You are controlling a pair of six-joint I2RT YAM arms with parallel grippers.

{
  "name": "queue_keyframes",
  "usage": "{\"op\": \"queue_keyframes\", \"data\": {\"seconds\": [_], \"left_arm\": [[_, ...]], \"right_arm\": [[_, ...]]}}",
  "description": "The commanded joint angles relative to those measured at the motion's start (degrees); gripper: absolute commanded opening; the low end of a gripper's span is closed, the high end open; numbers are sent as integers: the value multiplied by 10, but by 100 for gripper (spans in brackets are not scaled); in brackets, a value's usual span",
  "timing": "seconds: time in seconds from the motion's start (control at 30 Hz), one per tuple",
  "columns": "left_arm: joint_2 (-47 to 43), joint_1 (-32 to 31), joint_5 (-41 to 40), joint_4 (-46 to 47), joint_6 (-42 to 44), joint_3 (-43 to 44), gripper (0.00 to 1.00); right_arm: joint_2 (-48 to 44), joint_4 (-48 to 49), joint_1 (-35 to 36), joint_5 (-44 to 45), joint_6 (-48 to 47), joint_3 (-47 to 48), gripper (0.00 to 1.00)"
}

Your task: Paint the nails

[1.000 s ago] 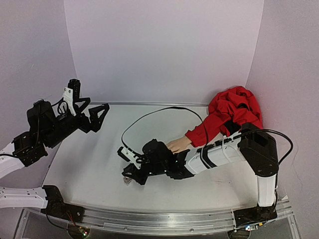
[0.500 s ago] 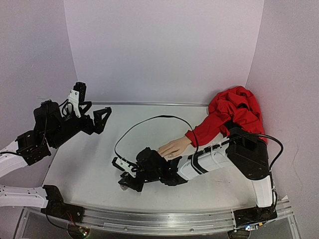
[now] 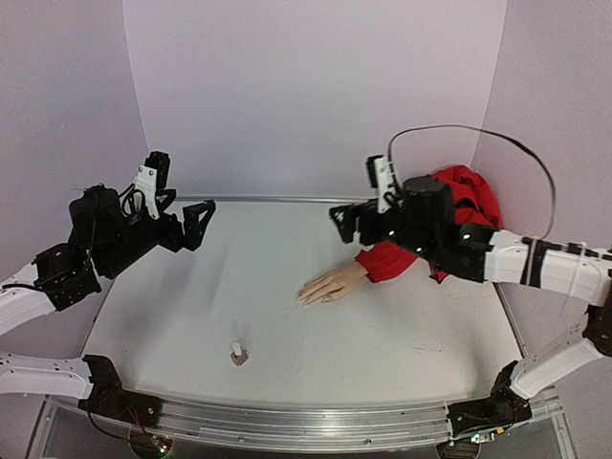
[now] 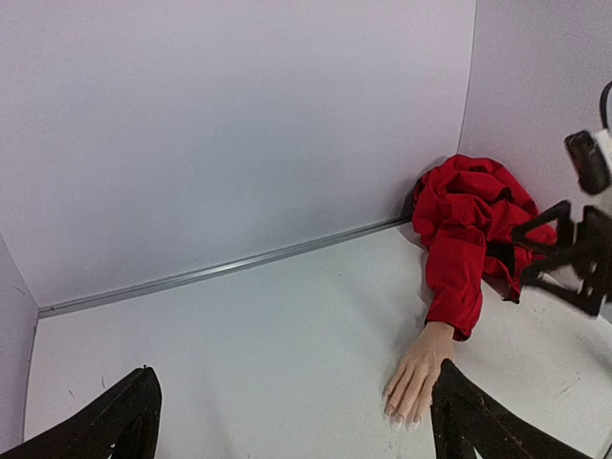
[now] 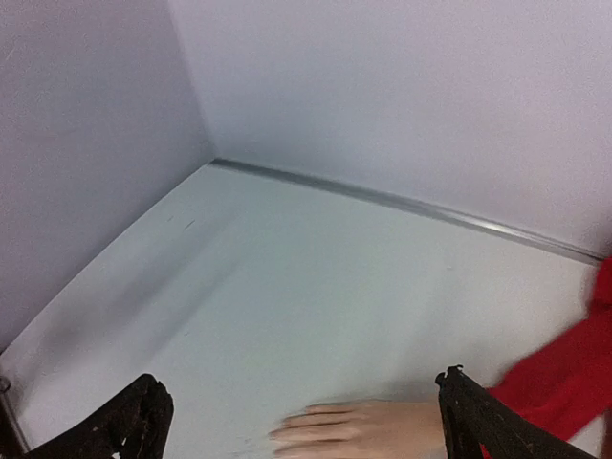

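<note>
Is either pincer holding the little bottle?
No, the white-capped bottle stands alone on the table, apart from the open left pincer and the open right pincer.

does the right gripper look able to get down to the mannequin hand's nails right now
Likely yes: the right gripper hangs open above the mannequin hand, with nothing between them.

Two grippers (image 3: 184, 212) (image 3: 350, 220), one mannequin hand (image 3: 328, 285), one bottle (image 3: 237, 355).
</note>
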Motion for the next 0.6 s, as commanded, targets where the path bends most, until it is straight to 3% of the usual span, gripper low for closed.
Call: {"op": "queue_keyframes", "data": {"seconds": [0.0,0.13,0.3,0.57], "left_arm": [[-9,5,-33,12,44,56,99],[-32,6,-46,11,68,78,99],[-65,6,-51,11,87,97,99],[-72,6,-71,8,106,105,99]], "right_arm": [[-123,-131,-21,201,15,-2,98],[-222,-166,-21,292,-37,14,98],[-317,-173,-22,338,-98,26,98],[-332,-189,-21,375,-99,40,98]]}}
